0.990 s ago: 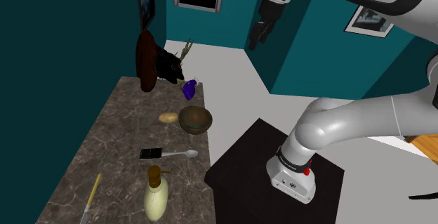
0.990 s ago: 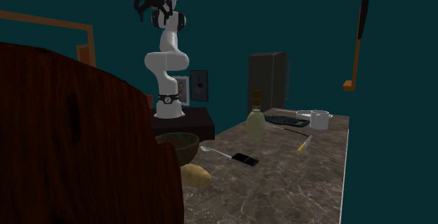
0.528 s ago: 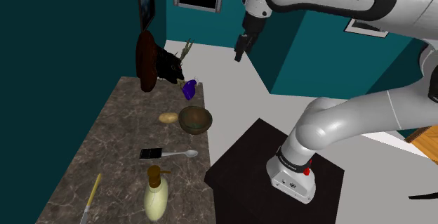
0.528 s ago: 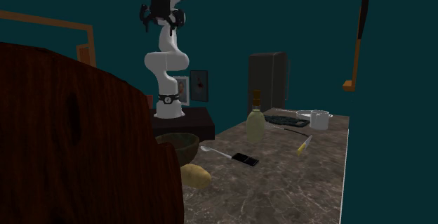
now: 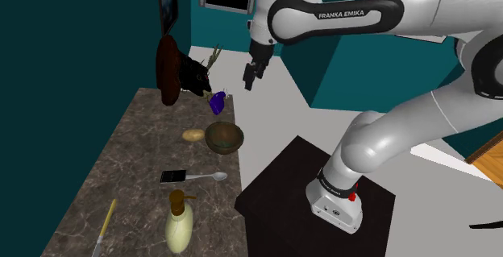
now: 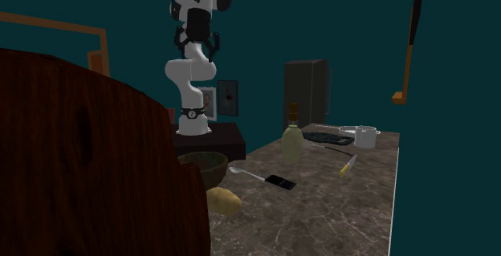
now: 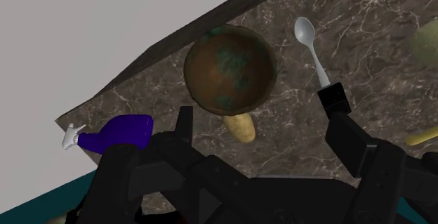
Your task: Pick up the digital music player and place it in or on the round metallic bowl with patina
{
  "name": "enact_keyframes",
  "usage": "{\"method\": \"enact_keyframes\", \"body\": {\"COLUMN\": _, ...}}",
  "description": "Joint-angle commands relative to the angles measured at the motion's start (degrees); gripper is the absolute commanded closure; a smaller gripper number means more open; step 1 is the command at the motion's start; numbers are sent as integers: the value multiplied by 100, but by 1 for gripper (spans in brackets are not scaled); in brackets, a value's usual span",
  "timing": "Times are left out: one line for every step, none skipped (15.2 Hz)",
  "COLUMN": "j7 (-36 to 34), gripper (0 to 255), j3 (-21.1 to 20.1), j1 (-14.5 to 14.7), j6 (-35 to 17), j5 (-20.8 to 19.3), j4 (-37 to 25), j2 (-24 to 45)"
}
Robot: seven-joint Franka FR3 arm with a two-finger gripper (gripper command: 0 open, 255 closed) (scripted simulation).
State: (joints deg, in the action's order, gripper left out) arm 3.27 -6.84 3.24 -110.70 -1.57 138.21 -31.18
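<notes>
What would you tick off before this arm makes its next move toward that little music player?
1. Fingers apart, holding nothing: ok.
2. Music player lying flat and uncovered on the marble countertop: ok.
3. Gripper above the music player: not ok; it hangs high over the patinated bowl.
4. Patinated bowl empty: ok.
5. Spoon clear of the music player: cannot tell.

dim ext. views, wrist brighter, sharp
</notes>
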Motion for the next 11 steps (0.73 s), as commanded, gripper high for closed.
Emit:
{"method": "enact_keyframes", "body": {"j7": -21, "gripper": 0, "j3": -91, "j1": 60, "j6": -274, "j5": 18, "j4": 5, "j2": 303}}
{"method": "enact_keyframes", "body": {"j7": -37, "gripper": 0, "j3": -139, "j1": 88, "j6": -422, "j5": 21, "j4": 8, "j2": 471}}
{"method": "enact_keyframes", "body": {"j7": -53, "gripper": 0, "j3": -187, "j1": 116, "j6": -568, "j5": 21, "j4": 5, "j2": 643}}
{"method": "enact_keyframes", "body": {"j7": -71, "gripper": 0, "j3": -236, "j1": 142, "j6": -711, "j5": 18, "j4": -4, "j2": 819}}
{"method": "enact_keyframes", "body": {"j7": -91, "gripper": 0, "j3": -284, "j1": 167, "j6": -852, "j5": 11, "j4": -20, "j2": 999}}
{"method": "enact_keyframes", "body": {"j7": -112, "gripper": 0, "j3": -333, "j1": 191, "j6": -990, "j5": 0, "j4": -42, "j2": 1182}}
{"method": "enact_keyframes", "body": {"j7": -135, "gripper": 0, "j3": -382, "j1": 214, "j6": -1125, "j5": -16, "j4": -70, "j2": 1369}}
{"method": "enact_keyframes", "body": {"j7": -160, "gripper": 0, "j3": -430, "j1": 236, "j6": -1256, "j5": -36, "j4": -104, "j2": 1559}}
{"method": "enact_keyframes", "body": {"j7": -188, "gripper": 0, "j3": -478, "j1": 258, "j6": -1384, "j5": -62, "j4": -144, "j2": 1752}}
{"method": "enact_keyframes", "body": {"j7": -218, "gripper": 0, "j3": -525, "j1": 280, "j6": -1507, "j5": -93, "j4": -190, "j2": 1948}}
{"method": "enact_keyframes", "body": {"j7": -250, "gripper": 0, "j3": -572, "j1": 301, "j6": -1627, "j5": -130, "j4": -242, "j2": 2146}}
